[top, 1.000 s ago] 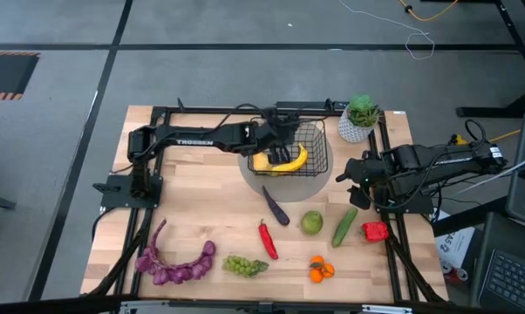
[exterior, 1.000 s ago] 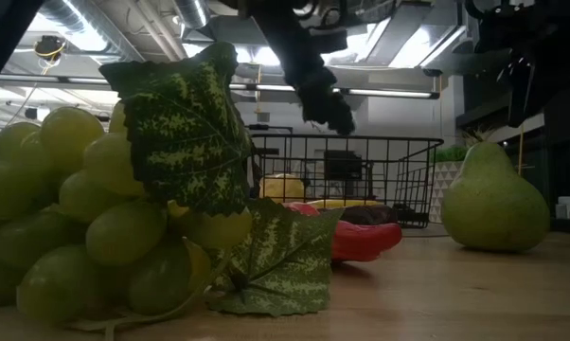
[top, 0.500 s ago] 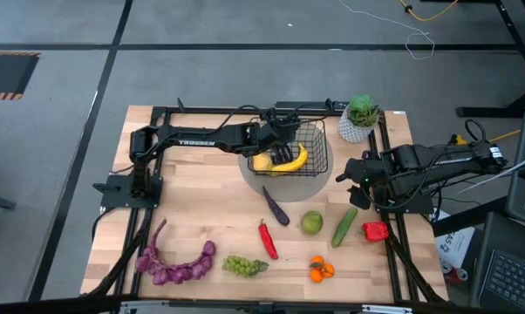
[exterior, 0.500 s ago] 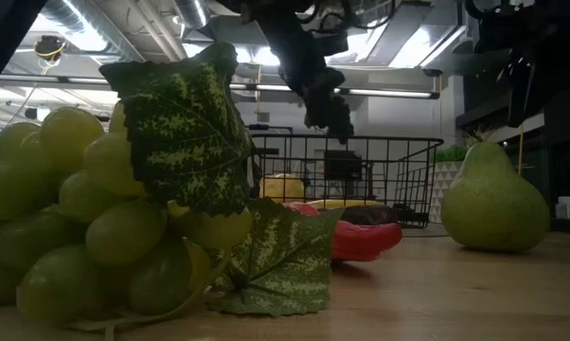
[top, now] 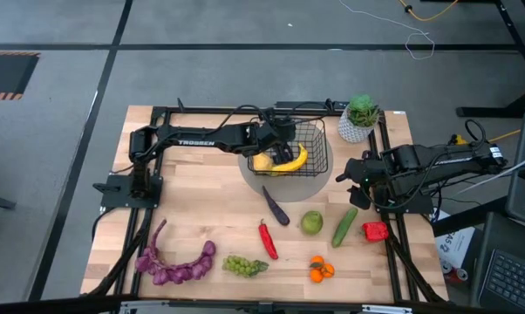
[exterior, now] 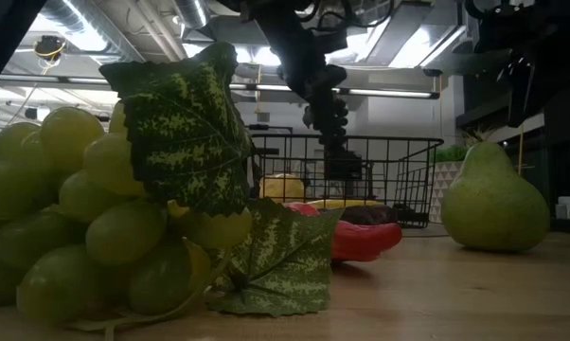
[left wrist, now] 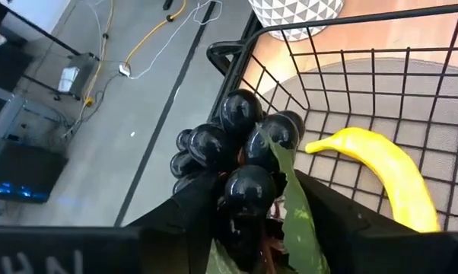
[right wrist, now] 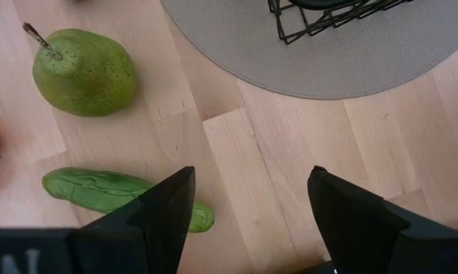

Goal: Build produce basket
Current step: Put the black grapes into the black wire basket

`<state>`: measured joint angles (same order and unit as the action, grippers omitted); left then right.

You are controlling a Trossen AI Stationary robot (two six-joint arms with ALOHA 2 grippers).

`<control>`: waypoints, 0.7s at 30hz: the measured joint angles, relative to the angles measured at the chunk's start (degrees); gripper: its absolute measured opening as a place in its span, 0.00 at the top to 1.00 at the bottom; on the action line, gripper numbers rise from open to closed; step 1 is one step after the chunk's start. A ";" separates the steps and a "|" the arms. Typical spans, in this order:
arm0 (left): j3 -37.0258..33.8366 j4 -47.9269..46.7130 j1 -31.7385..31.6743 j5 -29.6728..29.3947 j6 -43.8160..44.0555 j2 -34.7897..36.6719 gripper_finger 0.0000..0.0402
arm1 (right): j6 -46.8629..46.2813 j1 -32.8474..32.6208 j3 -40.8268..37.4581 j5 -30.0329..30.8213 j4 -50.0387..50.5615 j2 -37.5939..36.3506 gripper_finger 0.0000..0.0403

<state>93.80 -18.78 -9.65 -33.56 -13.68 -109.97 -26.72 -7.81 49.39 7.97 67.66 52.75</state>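
- High view: left gripper (top: 278, 138) over the basket (top: 313, 139), shifted slightly since a second ago; banana (top: 293, 161) just below it.
- Low view: dark grapes (exterior: 330, 118) hang lower than before, nearing the rim; release under way.
- Left wrist view: fingers (left wrist: 332, 217) open, letting the grapes go.
- Right wrist view: right gripper (right wrist: 248, 202) wide, empty, beside the cucumber (right wrist: 122, 194).

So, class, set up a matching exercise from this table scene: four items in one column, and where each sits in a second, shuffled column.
Items:
1. banana
2. dark grapes
3. cucumber
4. potted plant

Places:
A. coming out of the left claw over the basket
B. at the table's far edge, beside the basket
C. lying inside the basket
D. on the bare wood beside the pear

Pairs: 1-C, 2-A, 3-D, 4-B
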 joint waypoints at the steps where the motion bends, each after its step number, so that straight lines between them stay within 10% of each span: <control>1: 0.00 0.01 0.00 0.02 0.53 0.00 0.62 | 0.00 0.00 0.00 0.00 0.00 0.00 0.37; 21: 0.00 0.03 0.75 1.69 20.33 0.01 0.36 | 0.00 0.01 0.00 0.00 0.02 0.00 0.37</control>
<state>93.80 -18.74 -8.90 -31.87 6.65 -109.96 -26.72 -7.80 49.39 7.97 67.68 52.75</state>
